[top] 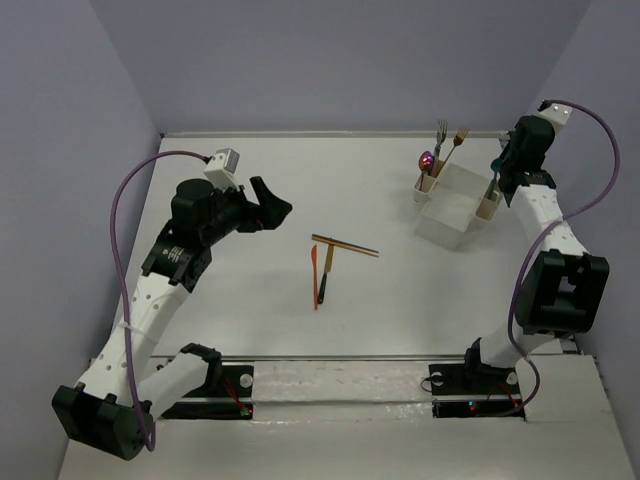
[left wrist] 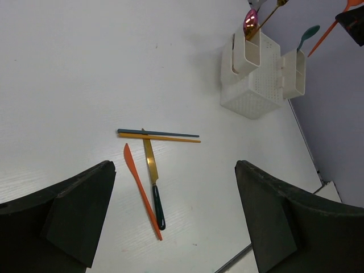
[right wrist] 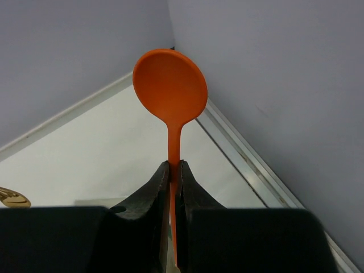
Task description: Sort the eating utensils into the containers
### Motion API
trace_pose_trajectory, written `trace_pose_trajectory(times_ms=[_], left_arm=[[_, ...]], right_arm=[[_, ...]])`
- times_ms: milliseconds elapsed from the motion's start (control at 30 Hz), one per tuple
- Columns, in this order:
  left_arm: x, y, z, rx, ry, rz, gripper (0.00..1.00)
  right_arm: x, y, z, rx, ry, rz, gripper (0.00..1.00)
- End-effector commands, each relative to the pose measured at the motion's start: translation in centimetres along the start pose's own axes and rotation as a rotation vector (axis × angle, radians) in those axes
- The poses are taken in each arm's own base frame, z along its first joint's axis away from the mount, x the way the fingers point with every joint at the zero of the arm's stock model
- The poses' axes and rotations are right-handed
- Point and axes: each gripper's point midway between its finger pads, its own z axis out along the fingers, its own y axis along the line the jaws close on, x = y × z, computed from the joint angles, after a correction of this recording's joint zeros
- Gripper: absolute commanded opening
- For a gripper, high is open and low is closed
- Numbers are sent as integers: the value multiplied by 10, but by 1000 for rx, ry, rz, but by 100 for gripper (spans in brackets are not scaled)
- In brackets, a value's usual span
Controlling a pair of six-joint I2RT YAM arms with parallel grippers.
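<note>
Between the narrow-set fingers of the right claw [right wrist: 175, 170], the thin handle of an orange spoon [right wrist: 170, 85] is pinched tight. Its round bowl stands clear above the fingertips against the grey-violet wall. Seen from overhead, this claw hangs at the far right of the table [top: 230, 300], just beside the right tan cup [top: 487, 207], which is joined to the right end of the white bin [top: 450, 205]. A teal spoon [left wrist: 310, 35] stands upright in that cup. The left tan cup [top: 427, 186], at the bin's other end, holds a purple spoon [top: 427, 158] and some forks [top: 450, 135], all upright. The left claw [top: 272, 207] is spread wide and holds nothing, hovering over the left middle of the table, well apart from the bin and cups. Ahead of its fingers [left wrist: 74, 216], four utensils lie flat on the table. An orange-red knife [left wrist: 142, 190] lies just beside a gold knife with a dark handle [left wrist: 152, 182]. Across the tip of the gold blade lie two sticks [left wrist: 159, 135], one dark and one gold, side by side.
</note>
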Motion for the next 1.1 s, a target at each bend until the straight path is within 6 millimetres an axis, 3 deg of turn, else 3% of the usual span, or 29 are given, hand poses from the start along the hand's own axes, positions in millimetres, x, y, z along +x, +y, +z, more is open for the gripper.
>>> trace_pose_trajectory(times_ms=[0, 300, 467, 567, 733, 900, 1067], left_arm=[[-6, 1, 3, 3, -32, 16, 99], [6, 7, 11, 0, 3, 8, 99], [10, 10, 16, 6, 11, 8, 99], [13, 11, 19, 6, 17, 7, 99], [11, 10, 20, 13, 14, 12, 99], [10, 7, 19, 28, 9, 16, 99], [8, 5, 19, 37, 4, 21, 99]], right_arm=[[-9, -5, 9, 32, -73, -24, 7], [16, -5, 13, 18, -59, -35, 8], [46, 4, 7, -48, -17, -55, 11], [53, 6, -1, -67, -22, -64, 16], [46, 8, -15, -89, -40, -38, 33], [23, 7, -33, -105, -61, 7, 51], [10, 4, -52, -113, -40, 46, 57]])
